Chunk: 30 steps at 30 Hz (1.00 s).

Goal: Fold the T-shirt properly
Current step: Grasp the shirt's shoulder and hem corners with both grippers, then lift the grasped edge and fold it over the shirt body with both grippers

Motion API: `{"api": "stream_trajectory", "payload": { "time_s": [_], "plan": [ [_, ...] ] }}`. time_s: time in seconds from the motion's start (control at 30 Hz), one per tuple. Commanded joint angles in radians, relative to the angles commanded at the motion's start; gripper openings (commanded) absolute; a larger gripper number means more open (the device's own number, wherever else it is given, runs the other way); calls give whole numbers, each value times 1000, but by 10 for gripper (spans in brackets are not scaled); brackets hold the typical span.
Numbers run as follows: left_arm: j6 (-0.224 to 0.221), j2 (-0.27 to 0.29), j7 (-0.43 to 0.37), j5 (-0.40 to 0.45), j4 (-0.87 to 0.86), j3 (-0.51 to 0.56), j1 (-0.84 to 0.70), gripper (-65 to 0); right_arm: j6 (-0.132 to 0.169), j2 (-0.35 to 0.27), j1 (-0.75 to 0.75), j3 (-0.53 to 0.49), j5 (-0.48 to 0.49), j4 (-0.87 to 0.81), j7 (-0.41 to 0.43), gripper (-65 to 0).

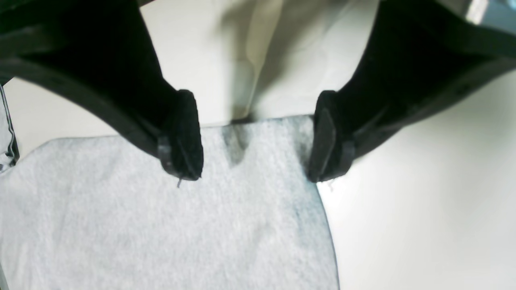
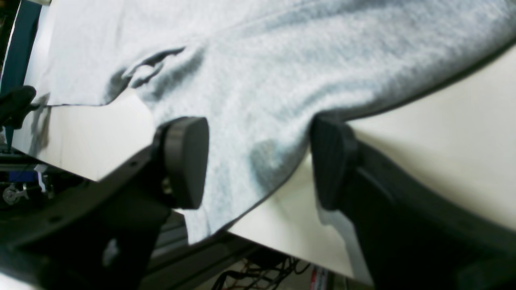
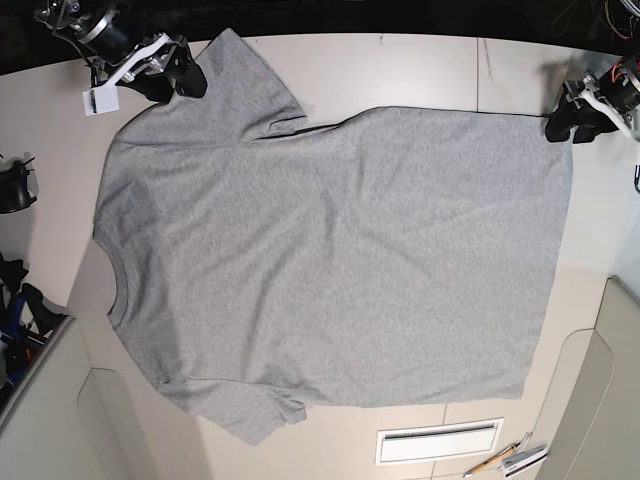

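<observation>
The left gripper (image 1: 256, 139) stands wide open over the hem corner of the T-shirt (image 3: 330, 260). In the left wrist view its two black pads (image 1: 183, 135) stand on either side of that corner, with grey cloth between them, and nothing is pinched. One pad is over the cloth, the other is at the side edge of the shirt, where the white table (image 3: 400, 70) begins. It cannot be told whether the pads touch the fabric.

The right gripper (image 2: 260, 161) is also open. In the right wrist view its pads are on both sides of the sleeve end of the T-shirt, where the cloth lies at the table edge and partly hangs over it. The sleeve cloth passes between the pads, but they are not pressed on it.

The T-shirt lies flat and spread on the table with the plain side up. In the base view the neck is on the left, the hem on the right, and both grippers are at the far long side of the shirt.

The risks from here seem these. If the left gripper closes at this place, the outer pad may miss the hem corner and take only a little cloth, which can slip out during the lift. At the sleeve the right gripper may catch only one layer, or push the cloth further over the table edge. If one arm takes hold and the other does not, the fold would probably come out skewed. There is a small wrinkle near the sleeve (image 2: 153, 68), which may become a crease.
</observation>
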<state>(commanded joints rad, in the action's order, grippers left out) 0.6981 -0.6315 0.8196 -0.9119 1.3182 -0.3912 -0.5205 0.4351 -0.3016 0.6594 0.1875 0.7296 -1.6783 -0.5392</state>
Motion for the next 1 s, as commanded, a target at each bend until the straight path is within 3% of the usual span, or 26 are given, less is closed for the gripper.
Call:
{"api": "stream_trajectory", "payload": {
  "time_s": [0.2, 0.27, 0.3, 0.43, 0.47, 0.53, 0.63, 0.83, 1.0],
  "plan": [
    [0, 0, -17, -31, 0, 0, 6, -200, 0, 16, -11, 0, 14, 0, 0, -254],
    [0, 0, -19, -31, 0, 0, 5, -234, 0, 28, -17, 0, 14, 0, 0, -330],
    [0, 0, -19, -31, 0, 0, 5, -285, 0, 34, -19, 0, 13, 0, 0, -389],
    [0, 0, -38, -31, 0, 0, 5, -590, 0, 51, -19, 0, 11, 0, 0, -639],
    [0, 0, -52, -31, 0, 0, 5, -637, 3, 53, -19, 0, 11, 0, 0, -650],
    [0, 0, -76, -31, 0, 0, 6, -650, 31, 53, -19, 0, 11, 0, 0, -650],
    [0, -1, -81, -31, 0, -1, 8, -650, 121, 53, -19, 0, 11, -4, 0, -650],
    [0, 0, -27, -40, 0, -66, 8, -650, 128, 52, -13, 34, 20, -73, -58, -650],
    [0, 0, 77, -126, 9, -174, 7, -650, 128, 52, -13, 126, 107, -132, -166, -650]
  ]
}}
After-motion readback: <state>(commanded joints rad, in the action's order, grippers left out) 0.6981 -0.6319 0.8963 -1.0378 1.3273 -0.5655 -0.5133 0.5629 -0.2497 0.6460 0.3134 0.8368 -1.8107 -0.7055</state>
